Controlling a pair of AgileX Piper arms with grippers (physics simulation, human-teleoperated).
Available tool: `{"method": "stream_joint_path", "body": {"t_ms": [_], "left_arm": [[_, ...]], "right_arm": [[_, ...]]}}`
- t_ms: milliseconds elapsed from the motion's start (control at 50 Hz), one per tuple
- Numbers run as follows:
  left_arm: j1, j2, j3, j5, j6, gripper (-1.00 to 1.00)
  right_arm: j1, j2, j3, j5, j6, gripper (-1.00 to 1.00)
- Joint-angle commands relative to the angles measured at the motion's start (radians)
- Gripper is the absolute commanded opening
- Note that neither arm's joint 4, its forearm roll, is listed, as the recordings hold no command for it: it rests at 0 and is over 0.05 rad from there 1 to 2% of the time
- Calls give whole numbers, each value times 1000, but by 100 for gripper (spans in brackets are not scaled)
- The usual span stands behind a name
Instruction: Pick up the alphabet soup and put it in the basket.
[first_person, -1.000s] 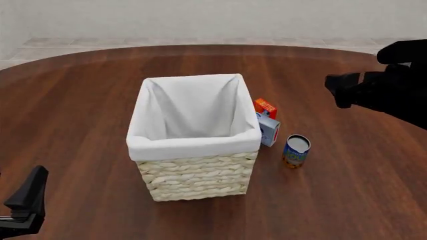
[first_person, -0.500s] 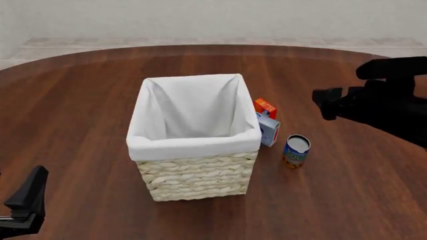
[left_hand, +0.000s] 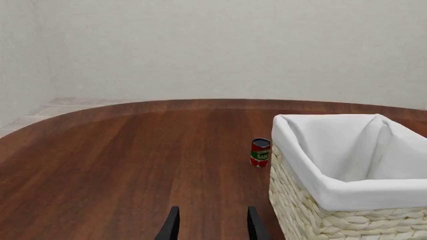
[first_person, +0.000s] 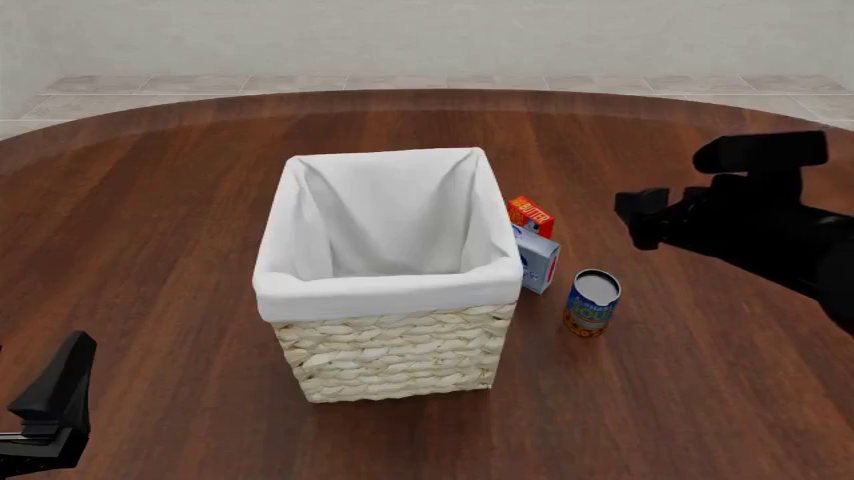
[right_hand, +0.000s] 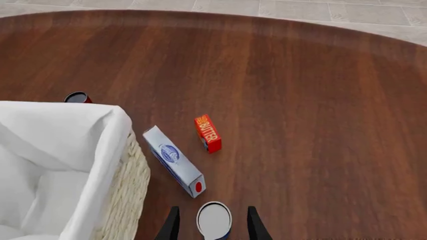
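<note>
As the right gripper (right_hand: 209, 227) has swung in toward the basket (first_person: 387, 290), it now hangs above the soup can (first_person: 591, 302), fingers spread and empty. The can stands just right of the basket, ready for descent.

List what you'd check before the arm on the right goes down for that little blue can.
1. Right end effector open: ok, fingers apart.
2. Alphabet soup upright on the table: ok.
3. Can lined up between the fingers in the right wrist view: ok.
4. White-and-blue carton apart from the can: ok, gap visible.
5. Basket empty and open: ok.
6. Left end effector out of the way: ok.
</note>
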Motion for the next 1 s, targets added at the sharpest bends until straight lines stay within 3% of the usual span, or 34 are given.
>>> {"method": "stream_joint_path", "body": {"t_ms": [20, 1000], "left_arm": [[0, 0, 0, 0, 0, 100], [4, -2, 0, -1, -2, 100]], "right_arm": [[1, 26, 6, -22, 2, 100], [-17, 140, 44, -130, 23, 100]]}}
